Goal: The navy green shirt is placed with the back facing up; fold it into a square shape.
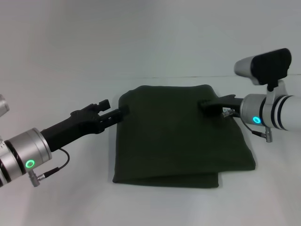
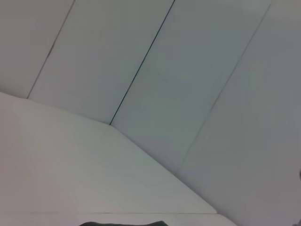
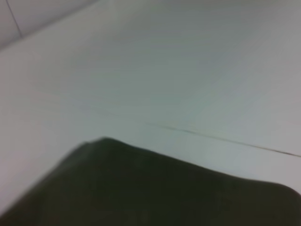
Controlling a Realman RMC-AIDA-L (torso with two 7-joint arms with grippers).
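Navy green shirt sits mid-worktop, already squarish. Left hand at its 10 o'clock corner, right hand at 2; grips unclear. I release next.

The large dark olive-green shirt in front of me is soft, matt cloth with a faintly fuzzy, fleece-like surface, plain and without shine, and it lies on a smooth, matt white table. My left gripper and my right gripper are matt black plastic, each on a wrist sleeve of brushed silver metal with a dull sheen. The wall behind the table is made of smooth, pale flat panels with thin dark seams.
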